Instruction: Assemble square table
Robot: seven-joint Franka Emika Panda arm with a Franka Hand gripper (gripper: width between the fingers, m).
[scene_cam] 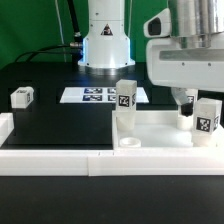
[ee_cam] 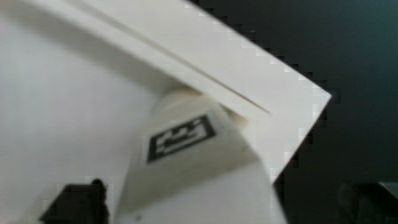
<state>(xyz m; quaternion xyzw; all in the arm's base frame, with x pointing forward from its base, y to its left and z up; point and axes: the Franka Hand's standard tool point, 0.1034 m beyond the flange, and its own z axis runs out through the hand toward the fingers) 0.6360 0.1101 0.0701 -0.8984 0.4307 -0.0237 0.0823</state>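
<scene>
The tool (scene_cam: 186, 106) hangs low over the near right corner of the tray-like top (scene_cam: 160, 135), which lies on the black tabletop (scene_cam: 60, 125). Its fingers (ee_cam: 80, 203) are spread and grip nothing, and a tagged leg (ee_cam: 192, 150) stands between them in the wrist view. To do the step well, the arm should probably centre both fingers on the leg's flat sides and descend straight. It should squeeze only once level, so the leg is not tipped or nudged off its corner.

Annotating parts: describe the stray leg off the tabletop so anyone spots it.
Start at the white square top, cross the black table to the exterior view's left. The leg sits there alone; the other three legs stand upright at the top.
</scene>
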